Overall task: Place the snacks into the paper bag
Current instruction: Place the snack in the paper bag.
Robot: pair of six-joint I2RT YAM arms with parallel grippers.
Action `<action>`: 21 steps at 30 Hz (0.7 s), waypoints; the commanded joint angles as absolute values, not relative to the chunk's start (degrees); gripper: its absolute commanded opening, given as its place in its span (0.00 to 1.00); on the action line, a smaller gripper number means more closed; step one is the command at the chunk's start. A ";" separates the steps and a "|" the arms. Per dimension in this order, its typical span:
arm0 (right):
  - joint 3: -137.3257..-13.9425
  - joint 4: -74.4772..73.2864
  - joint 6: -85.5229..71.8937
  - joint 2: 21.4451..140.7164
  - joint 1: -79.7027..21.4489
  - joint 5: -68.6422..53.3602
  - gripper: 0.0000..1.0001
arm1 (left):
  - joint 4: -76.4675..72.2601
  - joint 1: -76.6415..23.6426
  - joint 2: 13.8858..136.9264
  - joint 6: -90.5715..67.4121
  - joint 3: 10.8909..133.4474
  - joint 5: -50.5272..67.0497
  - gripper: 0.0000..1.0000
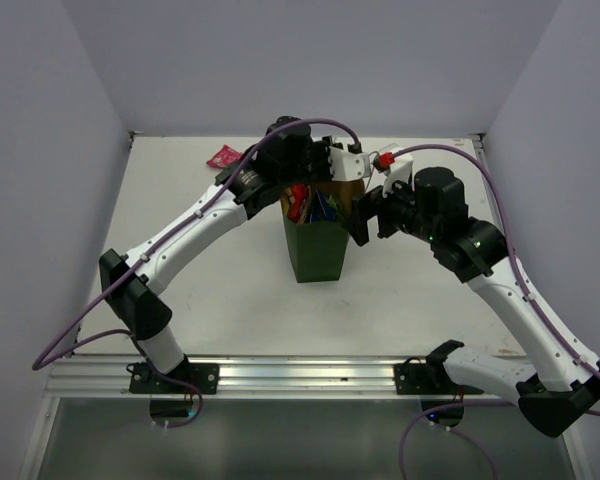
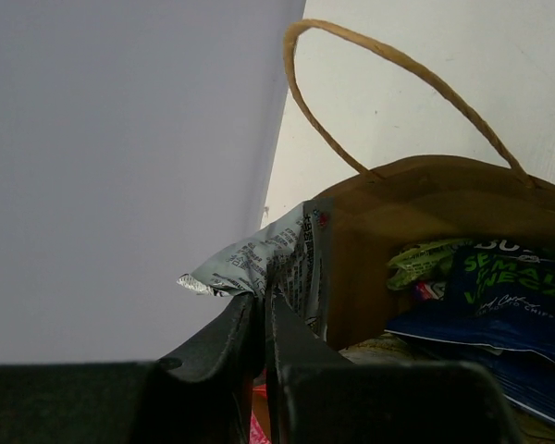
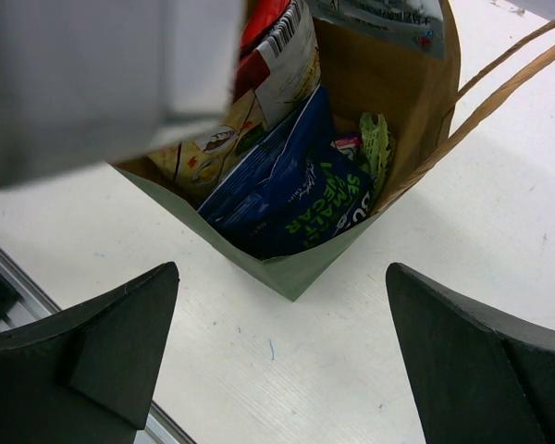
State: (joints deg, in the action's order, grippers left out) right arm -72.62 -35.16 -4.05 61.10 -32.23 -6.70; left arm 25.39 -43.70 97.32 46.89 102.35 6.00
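Seen from above, a dark green paper bag [image 1: 320, 258] stands upright in the middle of the surface [image 1: 230, 300], between two robot arms, with several snacks inside. The left fingers [image 2: 217, 361] are pressed shut on the edge of a silver-grey foil packet [image 2: 250, 262]. They hold it just over the bag's rim, beside a tan loop handle [image 2: 398, 65]. The right fingers [image 3: 111, 333] are spread wide and empty, hovering near the bag's right side. Inside the bag stand a white-red-yellow chip bag [image 3: 273, 60], a blue packet [image 3: 296, 199] and a green packet [image 3: 377, 148]. A pink packet [image 1: 223, 157] lies on the surface at the far left, well apart from the bag. The packets look light, crinkly and slick, with fragile contents, so a pinch on the flat sealed edge probably suits best. The thin bag could tip if nudged.
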 commanded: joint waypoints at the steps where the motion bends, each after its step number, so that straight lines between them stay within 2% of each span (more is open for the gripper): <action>1: -72.69 -33.75 -3.95 60.64 -32.17 -6.15 0.99 | 24.17 -43.95 98.52 50.71 100.90 4.22 0.12; 5: -72.86 -34.01 -3.95 60.73 -32.17 -6.15 0.99 | 23.03 -43.95 99.75 52.38 100.02 3.87 0.13; 9: -72.95 -34.10 -3.96 60.64 -32.17 -5.80 0.99 | 22.33 -43.95 100.63 53.08 99.84 3.52 0.19; 12: -73.13 -34.28 -3.96 60.73 -32.17 -5.63 0.99 | 21.80 -43.95 100.81 53.09 99.84 2.73 0.27; 13: -73.13 -34.36 -3.78 60.65 -32.17 -5.63 0.98 | 21.71 -43.86 100.72 53.17 99.84 2.99 0.37; 15: -73.13 -34.28 -3.78 60.73 -32.25 -5.63 0.98 | 21.45 -43.86 100.46 52.82 99.84 3.25 0.45; 16: -73.13 -34.28 -3.87 60.91 -32.26 -5.63 0.98 | 21.18 -43.86 100.20 52.47 99.84 3.25 0.53; 21: -73.30 -34.19 -3.87 61.00 -32.26 -5.80 0.99 | 19.95 -43.86 99.41 51.51 99.76 3.08 0.59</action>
State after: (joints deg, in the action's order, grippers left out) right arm -72.62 -35.20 -4.03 61.12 -32.23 -6.57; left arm 23.40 -43.70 101.14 51.86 99.72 3.60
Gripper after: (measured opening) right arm 0.985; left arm 0.587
